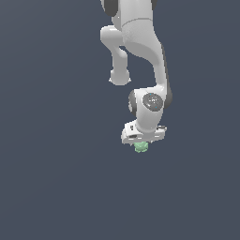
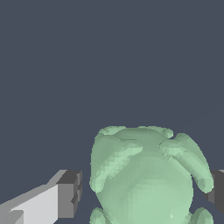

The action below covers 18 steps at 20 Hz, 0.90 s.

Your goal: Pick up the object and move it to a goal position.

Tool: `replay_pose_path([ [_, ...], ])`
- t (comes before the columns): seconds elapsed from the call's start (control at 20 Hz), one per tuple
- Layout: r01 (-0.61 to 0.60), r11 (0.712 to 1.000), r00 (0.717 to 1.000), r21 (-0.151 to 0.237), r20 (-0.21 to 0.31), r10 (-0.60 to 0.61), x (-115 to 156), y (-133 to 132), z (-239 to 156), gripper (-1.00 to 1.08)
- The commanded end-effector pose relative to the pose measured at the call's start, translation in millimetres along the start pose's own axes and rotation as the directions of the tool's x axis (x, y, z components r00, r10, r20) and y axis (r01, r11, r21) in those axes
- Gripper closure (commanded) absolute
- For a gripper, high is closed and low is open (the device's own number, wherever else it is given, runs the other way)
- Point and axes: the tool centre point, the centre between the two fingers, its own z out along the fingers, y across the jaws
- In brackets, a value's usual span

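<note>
Object (image 2: 144,175) between fingers (image 2: 70,194), pale green, lumpy, lobed rim. Dark pad on one side standing just off the blob with a sliver of gap; other pad at frame edge, near or touching, cannot tell. Fingers spread about as wide as the blob, not visibly clamped. Looks rigid, light, smooth; probably slippery on rounded bulges. Best hold likely across the wide middle, pads on flatter flanks, not on lobes. Exterior view: blob (image 1: 140,147) directly under gripper (image 1: 141,140), on dark counter (image 1: 56,187). No goal marker visible.
</note>
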Motion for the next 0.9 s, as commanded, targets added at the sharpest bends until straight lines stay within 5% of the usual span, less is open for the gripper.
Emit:
replay_pose_path([
  [0.0, 0.001, 1.0, 1.0, 0.0, -0.002, -0.001, 0.6, -0.4, 7.4, -0.92],
  [0.15, 0.001, 1.0, 1.0, 0.0, -0.002, -0.001, 1.5, -0.4, 9.5, -0.92],
  [0.2, 0.001, 1.0, 1.0, 0.0, -0.002, -0.001, 1.5, -0.4, 9.5, 1.08],
  [0.85, 0.001, 1.0, 1.0, 0.0, -0.002, -0.001, 0.8, -1.5, 6.8, 1.08],
])
